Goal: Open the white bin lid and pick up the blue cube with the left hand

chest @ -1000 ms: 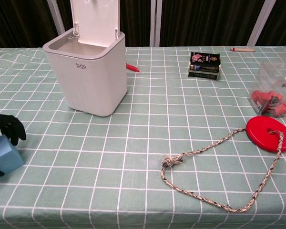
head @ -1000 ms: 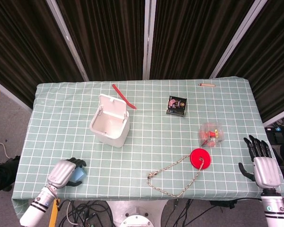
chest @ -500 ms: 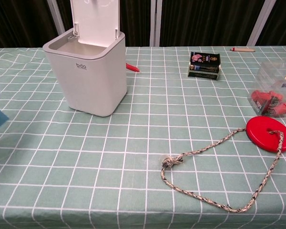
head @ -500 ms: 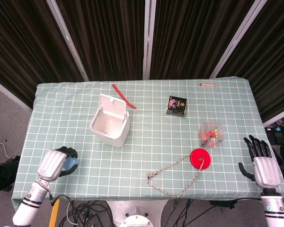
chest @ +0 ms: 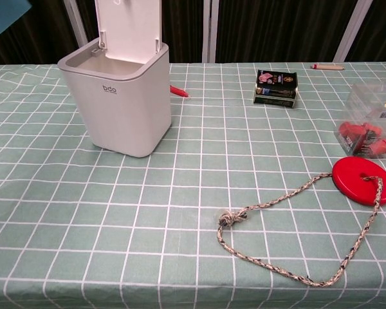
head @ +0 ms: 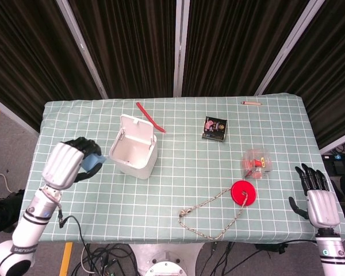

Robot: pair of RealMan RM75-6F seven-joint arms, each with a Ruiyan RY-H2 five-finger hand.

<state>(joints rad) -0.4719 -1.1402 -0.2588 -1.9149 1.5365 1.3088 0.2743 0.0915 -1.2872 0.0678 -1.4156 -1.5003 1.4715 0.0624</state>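
Beside white bin point(head: 133, 154), lid point(head: 137, 130) up: left hand point(head: 69, 161) gripping blue cube point(head: 91, 164) aloft. Right hand point(head: 320, 201) empty, fingers spread, at table point(head: 184, 172) edge. Task looks essentially complete.

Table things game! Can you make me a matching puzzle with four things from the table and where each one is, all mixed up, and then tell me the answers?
Things:
1. blue cube
2. white bin
3. red disc
4. black box

Places or states:
A. tied to the end of a rope
B. standing on the table with its lid up
C. held in the left hand, up off the table
D. lying toward the far side of the table, right of the bin

Pairs: 1-C, 2-B, 3-A, 4-D
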